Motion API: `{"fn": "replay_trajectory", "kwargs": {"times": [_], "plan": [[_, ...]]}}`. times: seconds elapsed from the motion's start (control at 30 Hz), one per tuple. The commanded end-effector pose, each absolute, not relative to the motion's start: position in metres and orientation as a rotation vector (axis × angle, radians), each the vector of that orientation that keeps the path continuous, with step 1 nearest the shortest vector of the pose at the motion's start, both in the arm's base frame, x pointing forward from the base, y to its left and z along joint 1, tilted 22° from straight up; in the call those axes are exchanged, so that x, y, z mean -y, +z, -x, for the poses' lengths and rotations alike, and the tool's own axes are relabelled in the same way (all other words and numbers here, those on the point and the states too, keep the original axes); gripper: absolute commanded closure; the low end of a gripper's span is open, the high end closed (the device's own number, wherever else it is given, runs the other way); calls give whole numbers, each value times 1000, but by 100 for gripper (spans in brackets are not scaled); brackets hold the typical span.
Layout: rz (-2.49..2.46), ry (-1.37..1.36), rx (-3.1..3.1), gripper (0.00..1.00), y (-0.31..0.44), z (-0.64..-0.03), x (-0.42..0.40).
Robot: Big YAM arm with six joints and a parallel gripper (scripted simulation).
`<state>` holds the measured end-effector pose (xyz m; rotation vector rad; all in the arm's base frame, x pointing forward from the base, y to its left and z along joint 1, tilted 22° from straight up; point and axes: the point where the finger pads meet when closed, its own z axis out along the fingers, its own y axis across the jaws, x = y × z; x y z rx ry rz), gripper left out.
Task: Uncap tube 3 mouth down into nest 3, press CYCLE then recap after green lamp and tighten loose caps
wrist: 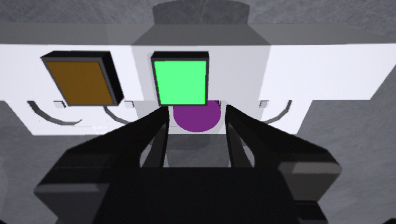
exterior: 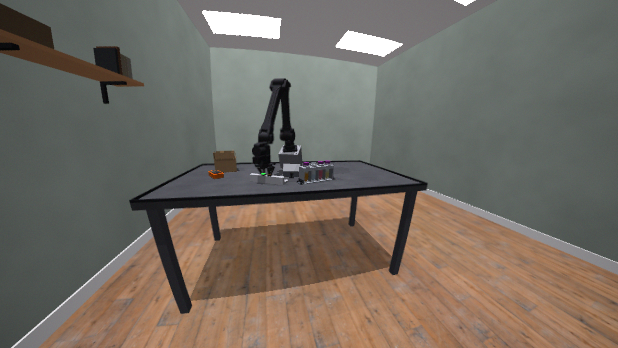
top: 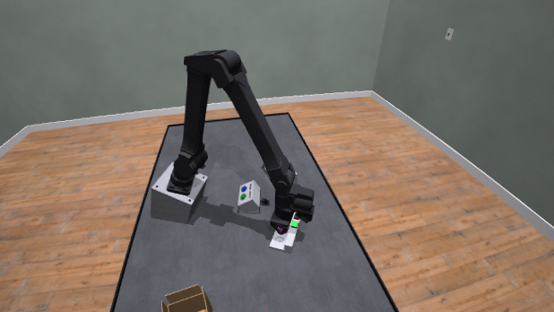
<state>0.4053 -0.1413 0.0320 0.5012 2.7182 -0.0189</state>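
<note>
The purple cap (wrist: 196, 119) (top: 281, 230) of tube 3 lies in its nest on the white cap tray (wrist: 330, 75) (top: 279, 245) (exterior: 271, 180). The green lamp (wrist: 180, 82) (top: 294, 222) is lit; the amber lamp (wrist: 81, 82) beside it is dark. My gripper (wrist: 197, 111) (top: 281, 227) (exterior: 262, 170) is open, low over the tray, with one finger on each side of the cap. I cannot tell if the fingers touch it. The tube rack (exterior: 316, 172) stands to the right in the exterior view; the arm hides it in the top view.
The key housing (top: 248, 195) with the blue key (top: 244, 188) and green key (top: 242, 196) stands between the arm's base (top: 178, 197) and the tray. A cardboard box (top: 187, 300) (exterior: 225, 161) and a small orange object (exterior: 216, 174) sit further along the table.
</note>
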Motion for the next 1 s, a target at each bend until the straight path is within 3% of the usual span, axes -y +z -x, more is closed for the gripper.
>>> {"fn": "replay_trajectory", "kwargs": {"times": [0.0,0.63,0.67,0.97], "plan": [[-477,-30,-2659,53,50,-430,142],[-475,-32,-2653,53,55,-430,143],[-475,-32,-2653,100,55,-430,143],[-474,-32,-2653,100,55,-430,143]]}}
